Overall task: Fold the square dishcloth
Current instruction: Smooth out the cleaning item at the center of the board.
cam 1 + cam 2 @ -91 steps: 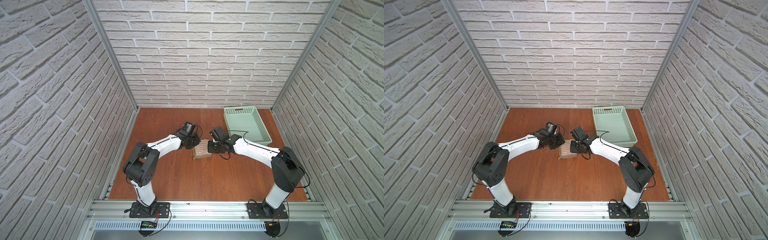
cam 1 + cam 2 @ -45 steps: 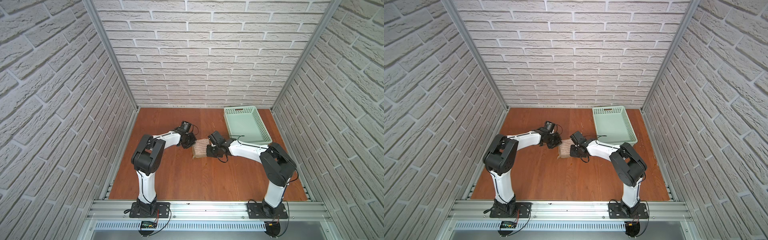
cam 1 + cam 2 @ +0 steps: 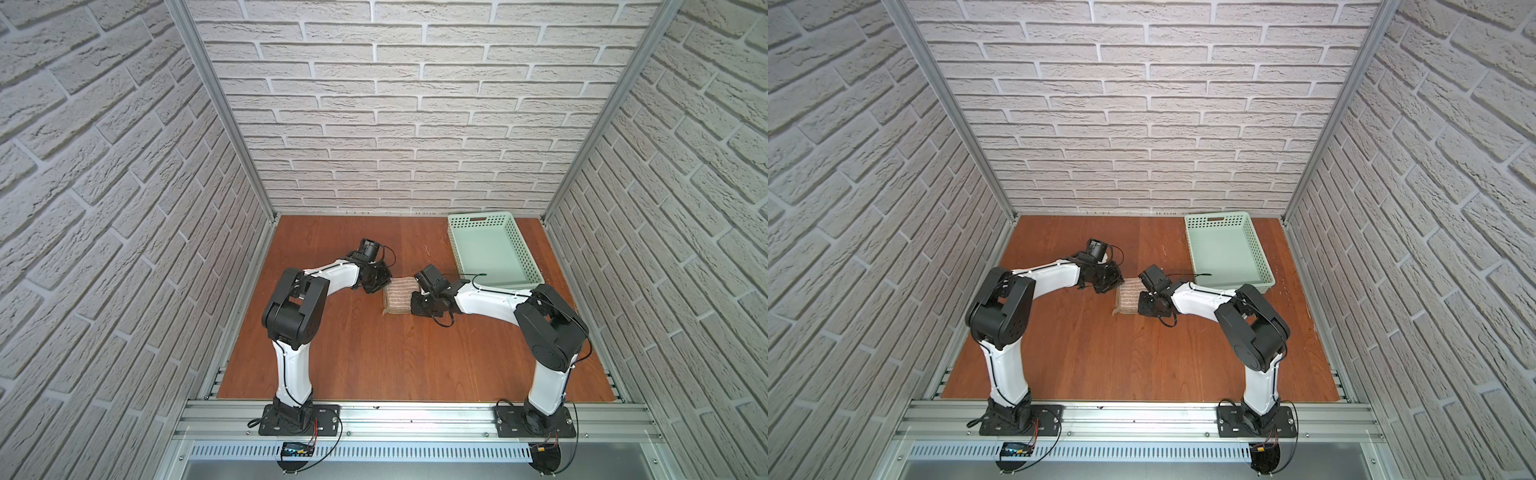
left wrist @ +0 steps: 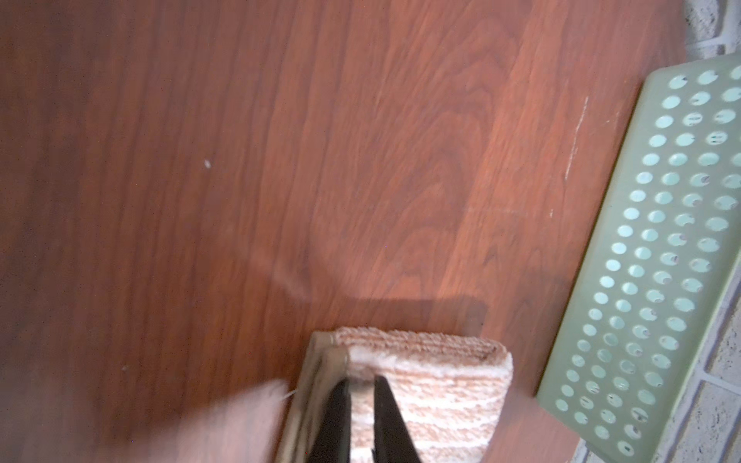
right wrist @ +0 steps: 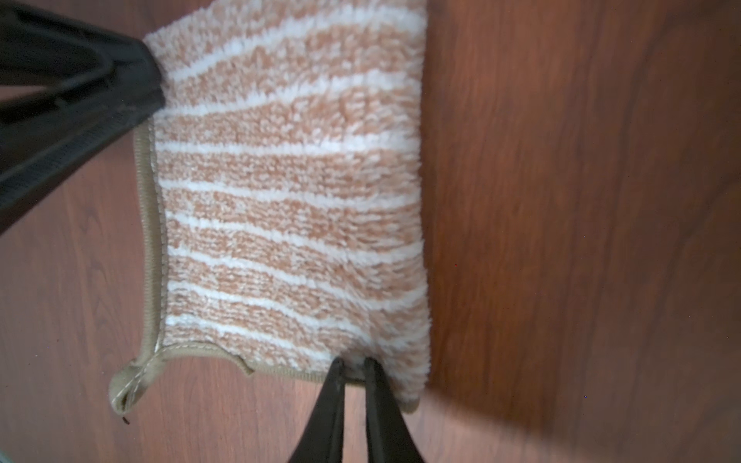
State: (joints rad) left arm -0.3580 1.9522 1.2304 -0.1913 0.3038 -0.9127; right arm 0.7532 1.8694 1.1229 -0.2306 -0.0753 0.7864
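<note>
Dishcloth [image 3: 399,293] edges in the grip of left end effector [image 4: 362,381] and right end effector [image 5: 354,364]; open tabletop [image 3: 374,353] around

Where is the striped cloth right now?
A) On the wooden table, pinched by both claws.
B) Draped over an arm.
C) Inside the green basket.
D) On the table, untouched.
A: the square dishcloth sits folded on the table, with the left gripper and right gripper each shut on its edge.
</note>
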